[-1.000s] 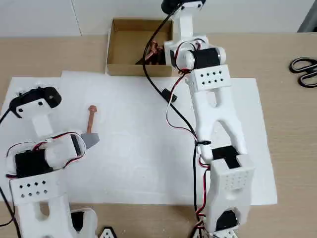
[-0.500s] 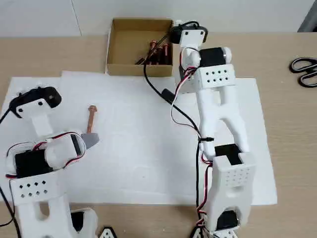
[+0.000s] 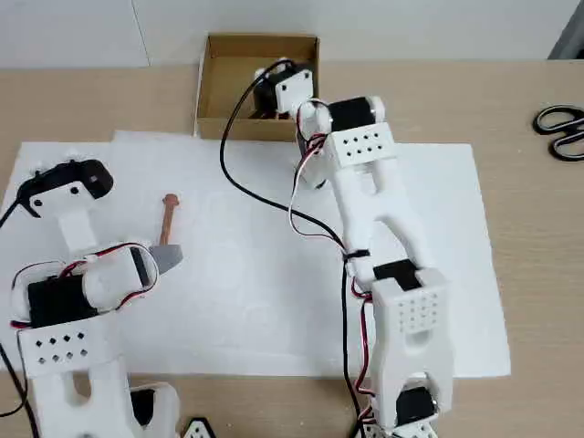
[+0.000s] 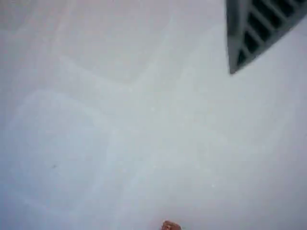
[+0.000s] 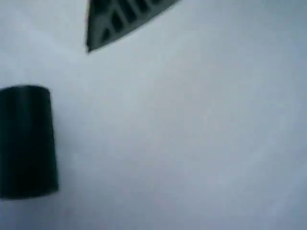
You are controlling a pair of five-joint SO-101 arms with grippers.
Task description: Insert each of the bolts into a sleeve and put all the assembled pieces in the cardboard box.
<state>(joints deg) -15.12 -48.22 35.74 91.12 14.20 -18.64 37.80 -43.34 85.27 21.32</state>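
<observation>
The right gripper (image 3: 270,97) hangs over the white sheet just in front of the cardboard box (image 3: 228,78). Whether it is spread or closed cannot be told, and its wrist hides most of the box contents. The left gripper (image 3: 168,258) sits well short of the box, its state equally indeterminate. One bolt (image 3: 169,217) lies bare just beyond the left gripper, on its box side.

Judgement: at least this bolt is not yet sleeved or boxed.

Surface: a white foam sheet (image 3: 255,274) on a wooden table (image 3: 511,91). Scissors (image 3: 561,128) lie far from the box.

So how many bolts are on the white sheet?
1. The bolt lies on the white sheet beside the left arm. More may be hidden in the cardboard box under the right arm.
</observation>
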